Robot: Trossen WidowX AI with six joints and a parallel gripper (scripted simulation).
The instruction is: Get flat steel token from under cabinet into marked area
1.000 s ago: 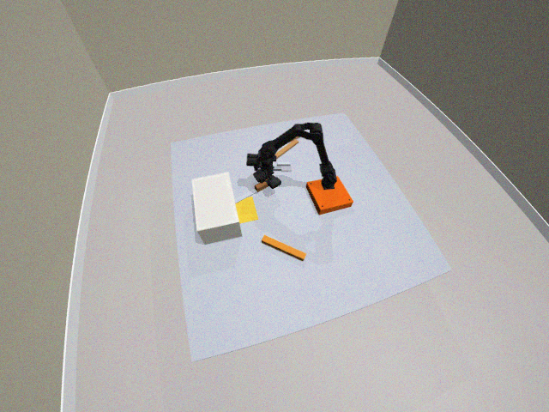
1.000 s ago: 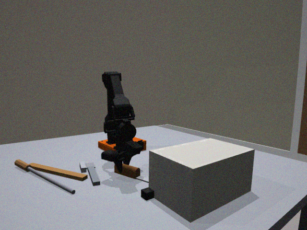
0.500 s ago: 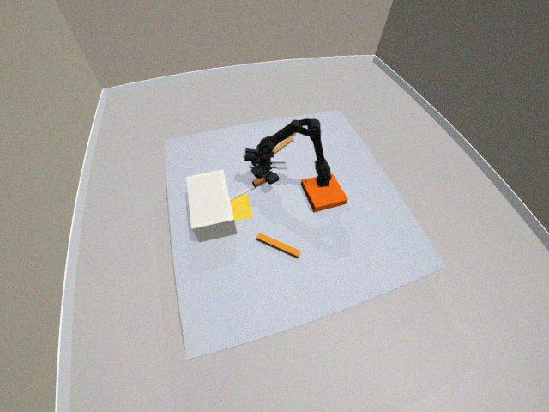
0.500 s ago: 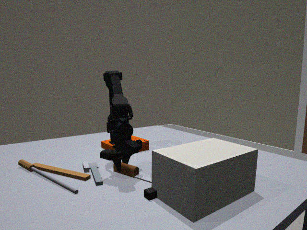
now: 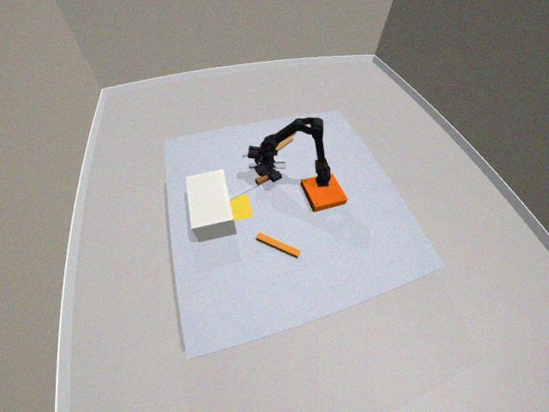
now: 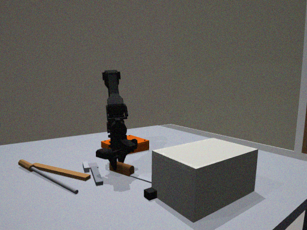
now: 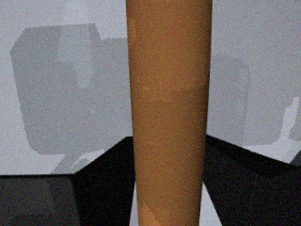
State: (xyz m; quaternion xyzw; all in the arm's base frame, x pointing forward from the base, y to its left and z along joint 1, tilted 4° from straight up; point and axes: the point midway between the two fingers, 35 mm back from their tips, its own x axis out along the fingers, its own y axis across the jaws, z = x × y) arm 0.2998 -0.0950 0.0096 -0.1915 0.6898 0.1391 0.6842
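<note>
My gripper [image 5: 268, 176] [image 6: 118, 166] [image 7: 165, 143] is shut on the brown cylindrical handle [image 5: 262, 180] [image 6: 127, 169] [image 7: 169, 71] of a tool, low over the table. The tool's thin metal rod [image 5: 244, 192] [image 6: 141, 178] runs from the handle to the cabinet's front; its far end is hidden. The white cabinet [image 5: 207, 199] [image 6: 204, 153] stands beyond the gripper. The yellow marked area [image 5: 242, 207] lies against the cabinet's front, beside the rod. The steel token is not visible in any view, and the vent slots cannot be made out.
An orange bar [image 5: 278, 245] lies on the near side. A wooden bar [image 5: 285, 142] [image 6: 62, 171], a wooden-handled rod [image 6: 54, 181] and a grey angled piece [image 6: 96, 175] lie on the other side. A small black block [image 6: 150, 193] sits beside the cabinet. The robot's orange base [image 5: 324, 195] [image 6: 141, 144] is behind.
</note>
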